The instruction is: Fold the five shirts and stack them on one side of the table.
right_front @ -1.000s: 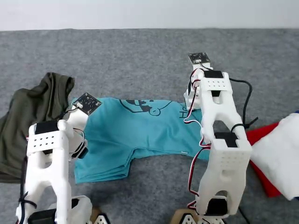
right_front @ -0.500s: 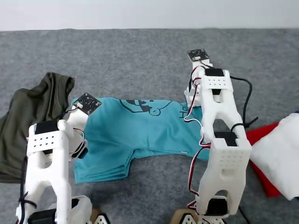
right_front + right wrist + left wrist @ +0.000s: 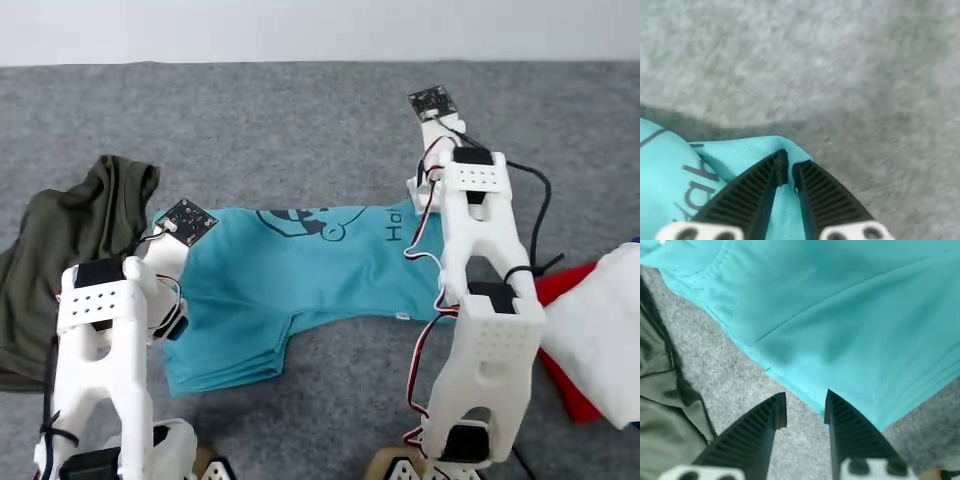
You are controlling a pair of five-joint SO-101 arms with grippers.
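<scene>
The teal shirt (image 3: 300,275) lay spread across the counter (image 3: 250,120) between the two arms, with the olive shirt (image 3: 70,240) heaped just beside its left end. The right pincer (image 3: 788,167) was closed on the teal shirt's far right corner. The left pincer (image 3: 805,402) stood narrowly parted over the opposite edge, gripping nothing. Judged step: spreading the teal shirt flatter; the next move would call for the right pincer to let go of its corner.
</scene>
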